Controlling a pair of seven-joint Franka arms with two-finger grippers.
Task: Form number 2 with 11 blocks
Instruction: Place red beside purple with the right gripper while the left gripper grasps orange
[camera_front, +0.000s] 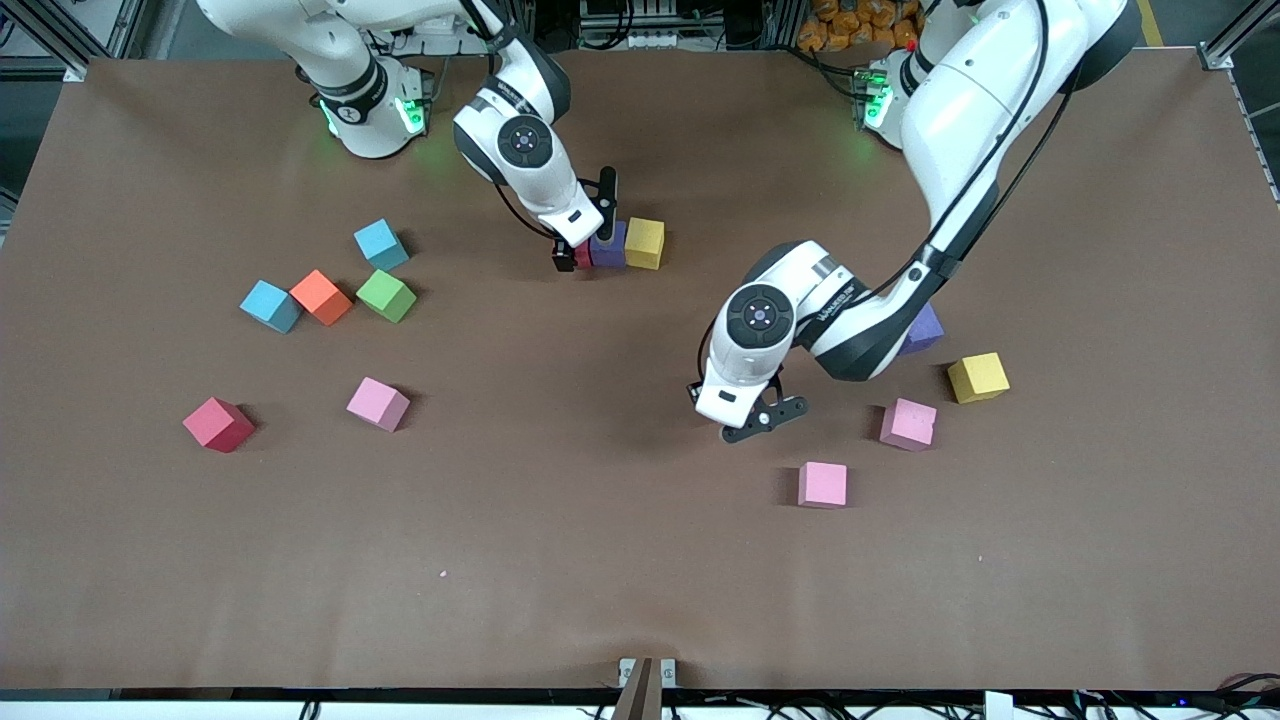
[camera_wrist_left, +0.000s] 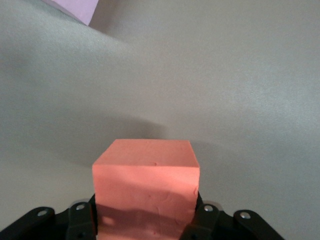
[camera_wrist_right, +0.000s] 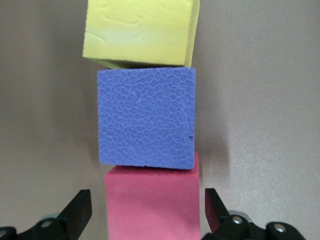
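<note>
Right gripper (camera_wrist_right: 145, 212) stands open around the red block (camera_wrist_right: 152, 205) ending the red-purple-yellow row; left gripper (camera_wrist_left: 145, 220) clamps an orange block (camera_wrist_left: 146, 190), seen only by wrist camera.

A row of three blocks (camera_wrist_right: 145, 117) lies touching on the tabletop (camera_front: 560, 560). Its end block (camera_wrist_right: 152, 205) sits between the right gripper's (camera_wrist_right: 146, 197) spread fingers (camera_wrist_right: 77, 212), untouched. The left gripper's (camera_wrist_left: 145, 217) fingers (camera_wrist_left: 80, 220) clamp a fourth block (camera_wrist_left: 145, 175) over bare tabletop, a loose block (camera_wrist_left: 70, 7) lying ahead of their tips
</note>
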